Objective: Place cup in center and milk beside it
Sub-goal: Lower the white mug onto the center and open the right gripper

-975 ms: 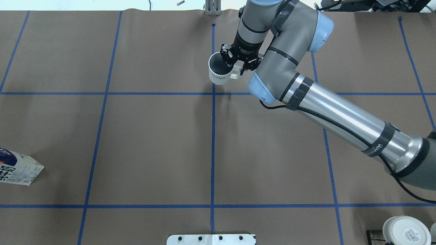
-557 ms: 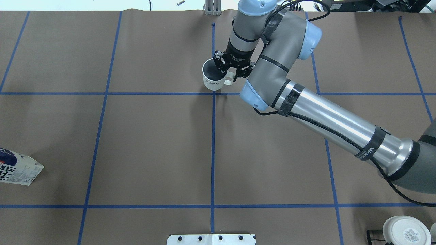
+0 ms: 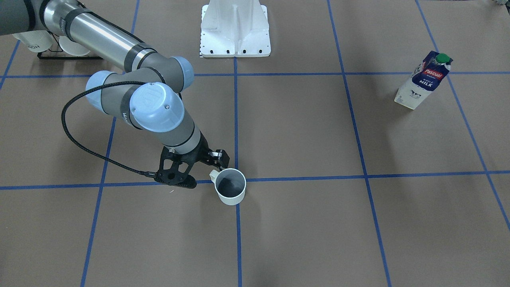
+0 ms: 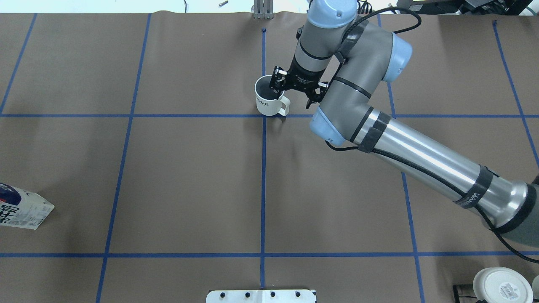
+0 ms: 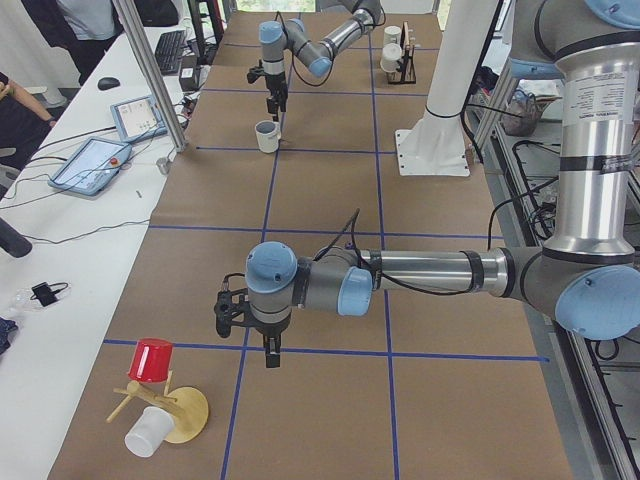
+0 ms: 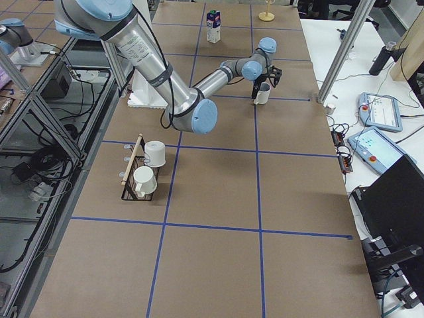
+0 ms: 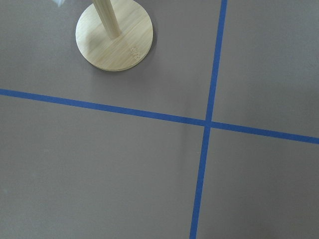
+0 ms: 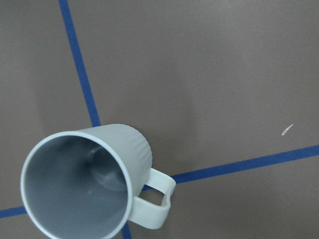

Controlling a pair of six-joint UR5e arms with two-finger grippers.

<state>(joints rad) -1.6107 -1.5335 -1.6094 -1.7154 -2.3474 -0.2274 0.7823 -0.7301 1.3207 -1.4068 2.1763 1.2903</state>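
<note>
The cup (image 4: 268, 100), a small white mug with a dark grey inside, stands upright on the tape crossing at the far middle of the table; it also shows in the front view (image 3: 230, 186) and the right wrist view (image 8: 84, 184). My right gripper (image 4: 295, 89) hangs open just above and beside its handle, not holding it. The milk (image 3: 423, 81) stands upright far off on my left side, cut by the overhead view's left edge (image 4: 21, 209). My left gripper (image 5: 266, 345) hovers over bare table; I cannot tell whether it is open.
A black rack with white cups (image 6: 142, 171) stands near my right side. A wooden mug tree with a red cup (image 5: 155, 385) stands at the far left end; its base (image 7: 114, 35) shows in the left wrist view. The white mount (image 3: 235, 30) is at my front.
The right gripper carried the cup down onto the tape crossing, let go of it, and drew back slightly to the right. The milk has not moved.
</note>
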